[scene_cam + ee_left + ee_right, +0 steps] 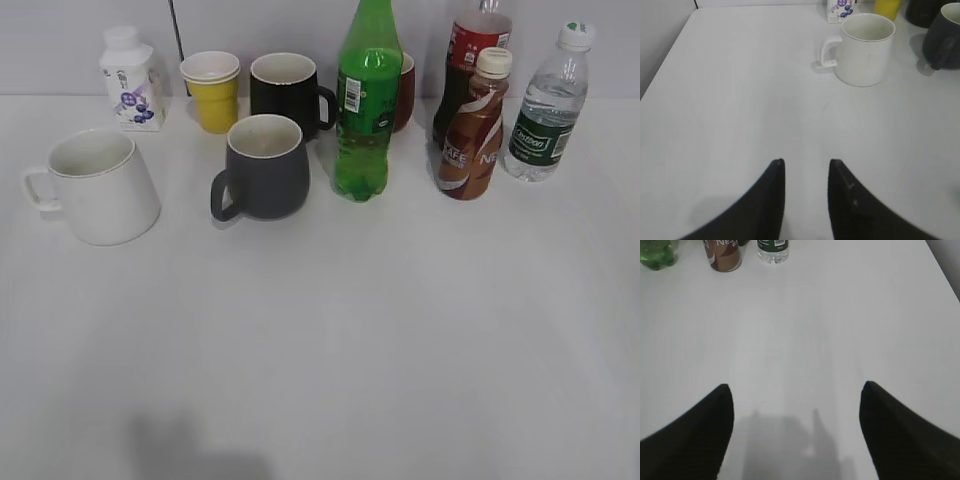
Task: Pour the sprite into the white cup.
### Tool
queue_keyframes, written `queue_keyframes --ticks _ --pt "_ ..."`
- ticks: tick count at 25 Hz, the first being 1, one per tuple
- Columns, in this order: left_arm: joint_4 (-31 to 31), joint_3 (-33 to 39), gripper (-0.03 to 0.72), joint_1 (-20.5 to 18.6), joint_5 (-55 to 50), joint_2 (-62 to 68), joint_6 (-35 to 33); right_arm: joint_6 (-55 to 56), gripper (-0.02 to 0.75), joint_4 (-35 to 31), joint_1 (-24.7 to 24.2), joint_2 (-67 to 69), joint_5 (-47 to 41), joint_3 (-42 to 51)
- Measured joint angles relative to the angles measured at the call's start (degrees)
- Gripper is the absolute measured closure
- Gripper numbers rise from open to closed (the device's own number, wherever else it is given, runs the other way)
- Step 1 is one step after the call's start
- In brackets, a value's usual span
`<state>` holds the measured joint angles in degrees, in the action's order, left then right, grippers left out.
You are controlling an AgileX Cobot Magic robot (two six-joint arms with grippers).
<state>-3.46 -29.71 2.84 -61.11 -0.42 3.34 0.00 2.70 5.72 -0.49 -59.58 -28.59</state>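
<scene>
White bench, items lined along its far edge. The sprite stands upright at about 12 o'clock in the exterior view, cap out of frame, barcode facing the camera. The white cup sits upright at 10 o'clock, handle pointing left, well apart from the bottle. The grey mug stands between them, just beside the sprite. Behind it: a yellow cup and a black mug. A small white carton stands at the far left. Right of the sprite: a brown coffee bottle with a red-labelled cola bottle behind it, and a clear water bottle at 2 o'clock.

Left gripper: fingers narrow, a slim gap between them, holding nothing, above bare bench; the white cup lies at 1 o'clock in the left wrist view.

Right gripper: fingers wide apart, empty, above bare bench; the sprite's base shows at 11 o'clock in the right wrist view.
</scene>
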Motion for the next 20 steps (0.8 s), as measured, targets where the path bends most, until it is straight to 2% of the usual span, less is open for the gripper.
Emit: queue_keyframes --ticks 20 --pt "0.0 0.0 0.452 0.0 0.0 0.0 0.0 0.0 0.15 0.0 0.0 0.0 0.0 0.0"
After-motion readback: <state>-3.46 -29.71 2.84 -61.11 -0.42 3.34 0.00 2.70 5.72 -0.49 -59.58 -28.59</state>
